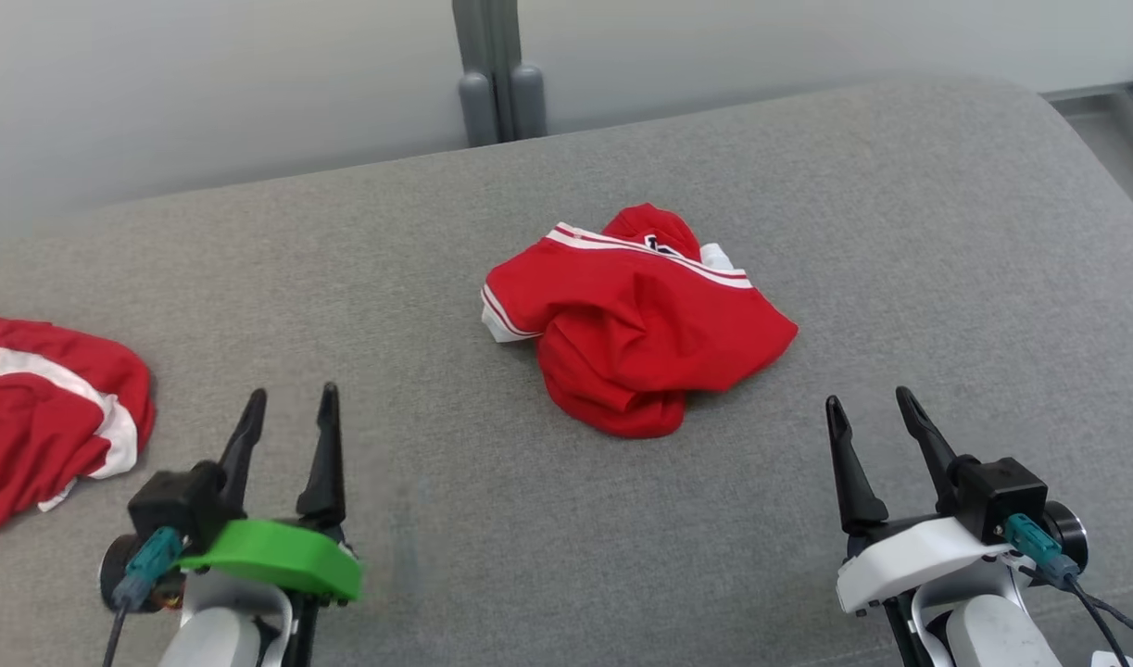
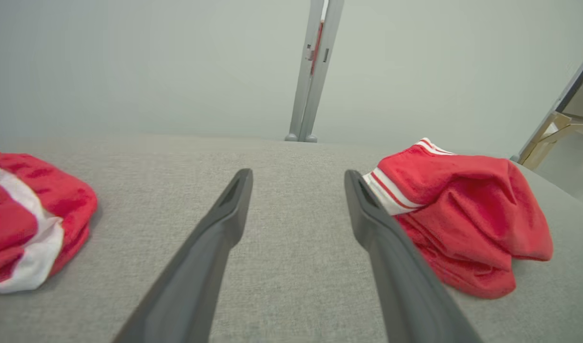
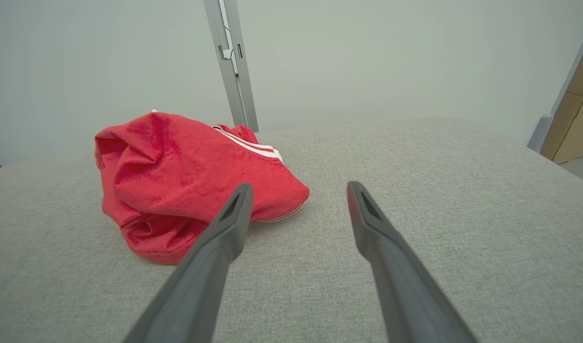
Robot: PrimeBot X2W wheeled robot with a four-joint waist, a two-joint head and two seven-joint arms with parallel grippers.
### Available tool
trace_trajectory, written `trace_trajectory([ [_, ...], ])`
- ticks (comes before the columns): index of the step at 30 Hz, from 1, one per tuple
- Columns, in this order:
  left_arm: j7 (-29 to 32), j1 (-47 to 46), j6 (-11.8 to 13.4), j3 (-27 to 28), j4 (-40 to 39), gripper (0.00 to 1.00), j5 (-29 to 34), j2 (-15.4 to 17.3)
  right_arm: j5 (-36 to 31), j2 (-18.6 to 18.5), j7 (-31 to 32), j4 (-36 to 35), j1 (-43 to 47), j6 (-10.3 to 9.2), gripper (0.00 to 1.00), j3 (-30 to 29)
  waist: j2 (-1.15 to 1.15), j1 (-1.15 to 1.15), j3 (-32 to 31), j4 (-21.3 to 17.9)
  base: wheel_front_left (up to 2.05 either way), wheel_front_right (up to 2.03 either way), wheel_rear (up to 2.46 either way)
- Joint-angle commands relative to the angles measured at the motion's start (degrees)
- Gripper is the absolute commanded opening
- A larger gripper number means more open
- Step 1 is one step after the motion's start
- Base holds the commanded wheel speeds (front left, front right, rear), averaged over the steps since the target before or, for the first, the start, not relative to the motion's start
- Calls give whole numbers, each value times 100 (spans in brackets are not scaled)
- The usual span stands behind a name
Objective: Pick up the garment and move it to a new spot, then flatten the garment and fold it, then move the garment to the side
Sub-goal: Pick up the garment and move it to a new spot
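I count two red garments with white trim on my feeds: the crumpled garment (image 1: pixel 635 324) in the middle and the second garment (image 1: pixel 47 417) at the left edge. There are two end effectors, the left end effector (image 1: pixel 292 394) and the right end effector (image 1: pixel 870 398), each with two dark fingers (image 1: pixel 323 454), which makes four in all. One grey table (image 1: pixel 900 232) carries both garments. One grey post (image 1: pixel 498 74) stands behind it. The right wrist view shows cardboard boxes (image 3: pixel 577 114), but I cannot tell how many.
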Motion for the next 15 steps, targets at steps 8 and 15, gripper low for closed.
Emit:
trace_trajectory([
  [8,-96,1266,387,553,-1024,100,393,290,-52,-15,63,-83,268,-4,100,-150,0,0,-518,696,0,0,0],
  [15,-95,1657,45,730,-1357,100,608,209,-40,-13,81,-103,353,-4,100,-225,0,0,-517,900,0,0,0],
])
